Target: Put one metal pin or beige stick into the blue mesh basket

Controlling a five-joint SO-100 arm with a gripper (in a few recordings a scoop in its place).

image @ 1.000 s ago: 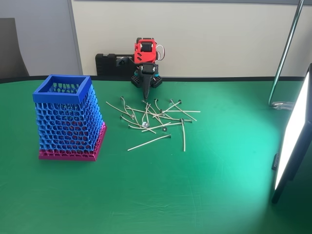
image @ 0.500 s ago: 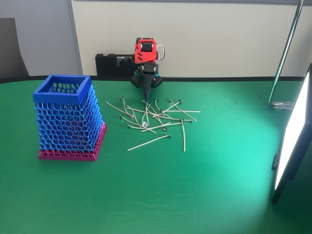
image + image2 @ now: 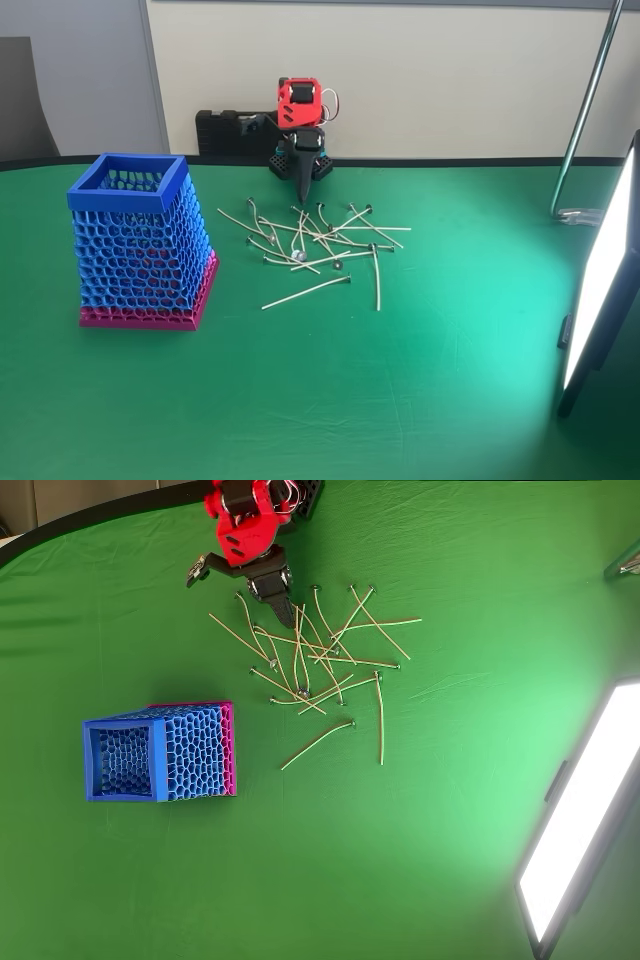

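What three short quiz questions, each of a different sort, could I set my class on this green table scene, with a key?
1. True or false: the basket stands upright, to the left of the pile of sticks in the fixed view.
2. Multiple choice: the robot's hand is
A. inside the basket
B. at the far edge of the pile, pointing down
C. beside the light panel
3. Fill in: the longest loose stick lies at the near edge of the pile, toward the ____ .

Key
1. True
2. B
3. Camera; in the overhead view it is the stick on the pile's lower edge, with bare green table between it and the basket.
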